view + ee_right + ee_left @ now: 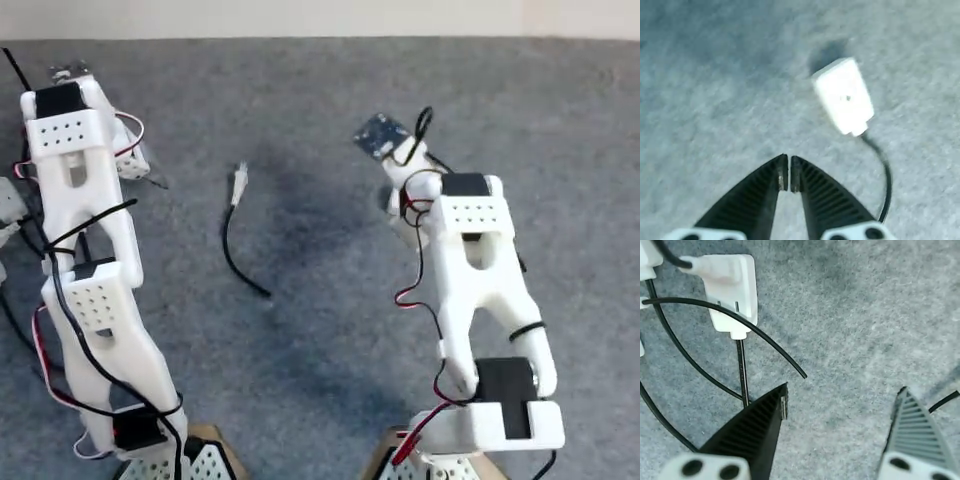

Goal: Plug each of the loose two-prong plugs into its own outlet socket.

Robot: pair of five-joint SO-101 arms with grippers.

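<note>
A loose plug (238, 183), small and pale, lies on the grey carpet with its black cord (236, 258) curling toward the near side. It sits between the two arms. In the left wrist view my left gripper (844, 392) is open over bare carpet, with nothing between its fingers. Just beyond its black finger (762, 427) lies a white socket block (732, 290) with two slots, crossed by black cords (740, 367). My right gripper (789, 172) is shut and holds nothing. A white block (844, 95) on a black cord lies on the carpet a short way ahead of it.
The left arm (75, 140) stands at the far left with white pieces (132, 160) and wires beside it. The right arm (470, 250) stands at the right. Grey carpet (320, 330) lies open between them, and a pale wall edge runs along the back.
</note>
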